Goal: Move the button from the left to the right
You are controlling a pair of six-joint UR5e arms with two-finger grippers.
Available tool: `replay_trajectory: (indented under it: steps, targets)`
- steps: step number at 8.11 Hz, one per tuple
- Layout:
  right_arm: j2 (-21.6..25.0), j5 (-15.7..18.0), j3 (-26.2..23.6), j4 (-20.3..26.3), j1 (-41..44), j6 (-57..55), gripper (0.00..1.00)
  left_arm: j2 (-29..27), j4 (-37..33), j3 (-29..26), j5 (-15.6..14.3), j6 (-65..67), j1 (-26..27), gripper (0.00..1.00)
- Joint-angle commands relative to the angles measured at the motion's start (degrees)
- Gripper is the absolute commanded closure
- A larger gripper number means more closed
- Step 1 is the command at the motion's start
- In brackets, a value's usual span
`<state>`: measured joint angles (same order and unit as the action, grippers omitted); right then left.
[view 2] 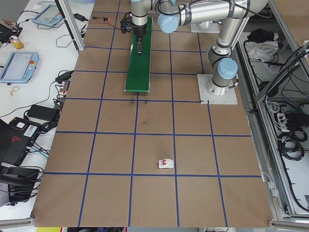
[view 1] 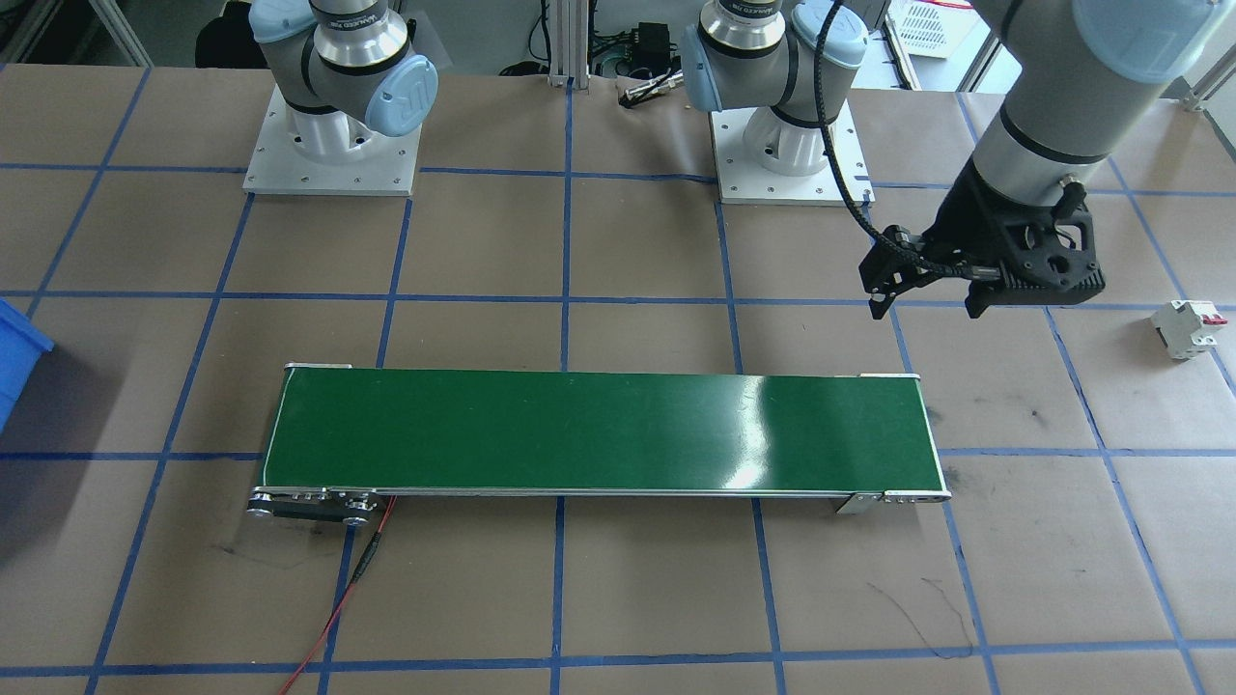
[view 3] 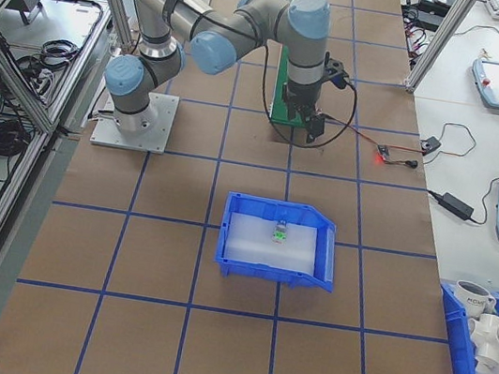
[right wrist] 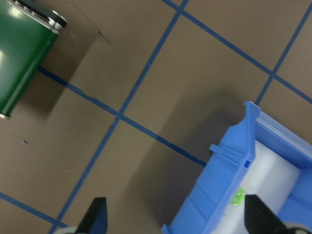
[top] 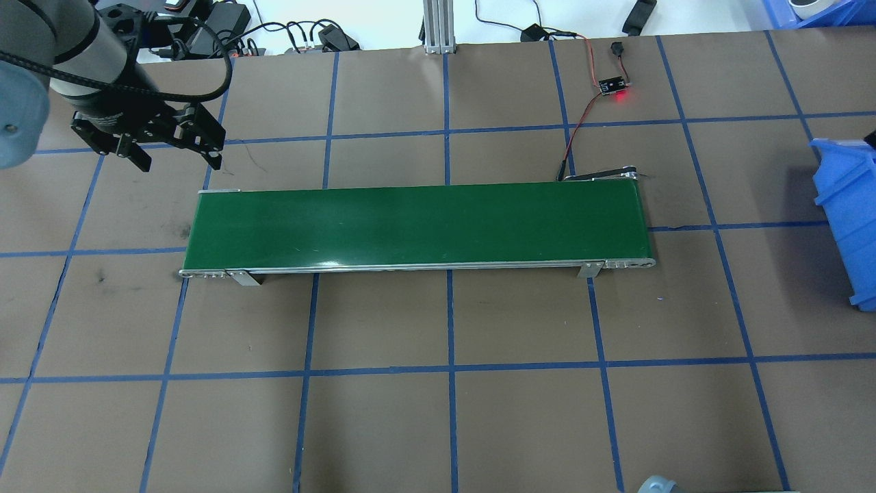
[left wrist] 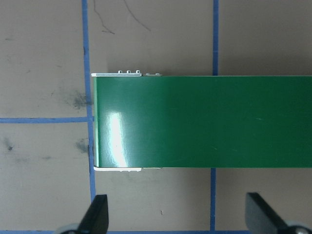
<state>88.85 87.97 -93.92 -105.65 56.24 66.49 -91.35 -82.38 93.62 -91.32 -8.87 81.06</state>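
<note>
The left gripper [view 1: 927, 299] hangs empty with its 2 fingers spread wide, just off the left-hand end of the green conveyor belt [top: 417, 226]; in the left wrist view the fingertips [left wrist: 100, 214] frame bare table, with the belt's end at 12 o'clock from them. That spot reads as a loading station — the belt runs across from the robot's left side to its right, so it probably carries parts over. The left arm reaches out from its base, wrist turned straight down, pincer clear of both belt and table.

The right gripper [right wrist: 170, 217] is also open wide and holding nothing, its fingers showing at the bottom edge of its own wrist view. It hovers beyond the belt's right-hand end, with the blue bin [right wrist: 273, 161] at about 4 o'clock from it. In the right side view the right arm folds over from its base, forearm level, wrist pointing down by the belt's end — a likely waiting pose for a pickup.

The button [view 3: 278, 235] lies inside the blue bin on its pale floor, on the robot's right side, seen as a small green speck in the right wrist view. Judged from that, the transfer looks done.

The white circuit breaker [view 1: 1188, 328] sits alone on the table at 9 o'clock from the left gripper, apart from it
</note>
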Motion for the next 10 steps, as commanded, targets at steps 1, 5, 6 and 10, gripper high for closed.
replay_trajectory:
  steps: [1,5,6,10]
  targets:
    - [2.55,1.41,1.10,5.36,13.31,-26.23,0.00,0.29,0.20,-0.02,-0.09,0.87,4.54,0.00]
    - [2.47,2.48,4.08,9.94,33.73,-57.65,0.00,2.04,-0.15,0.51,0.09,0.88,5.34,0.00]
    - [1.68,3.25,4.88,10.03,35.24,-58.66,0.00,1.87,-0.15,0.59,0.09,0.88,5.34,0.00]
    - [1.59,3.61,4.88,10.47,35.26,-58.76,0.00,1.96,-0.24,0.59,0.18,0.88,5.52,0.00]
